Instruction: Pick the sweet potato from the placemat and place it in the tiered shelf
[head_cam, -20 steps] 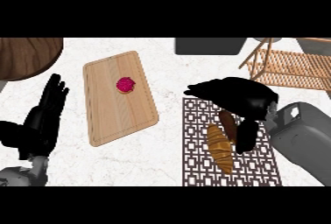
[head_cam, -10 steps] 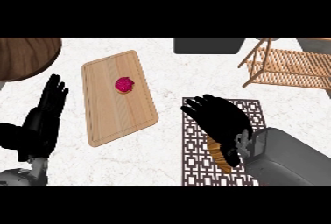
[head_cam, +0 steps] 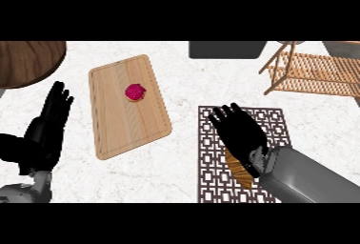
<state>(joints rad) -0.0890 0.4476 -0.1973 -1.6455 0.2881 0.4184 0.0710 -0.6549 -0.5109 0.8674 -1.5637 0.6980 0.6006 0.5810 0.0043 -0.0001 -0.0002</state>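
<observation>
The sweet potato (head_cam: 243, 174), dark reddish-brown and oblong, lies on the patterned placemat (head_cam: 211, 157) at the lower right. It is hidden under my right hand (head_cam: 240, 133). That hand lies flat over it, fingers spread and fairly straight, pointing away from me. I cannot tell whether the palm touches the potato. The wooden tiered shelf (head_cam: 313, 71) stands at the upper right, beyond the placemat. My left hand (head_cam: 45, 131) rests open at the left edge, fingers up.
A wooden cutting board (head_cam: 130, 119) with a small red item (head_cam: 135, 92) on it lies left of the placemat. A dark round wooden object (head_cam: 28, 62) fills the top left corner. A dark grey object (head_cam: 226, 49) sits at the top centre.
My right hand has come back from the placemat's far end to its middle, its fingers straightening out over the sweet potato. The left hand has hardly moved.
</observation>
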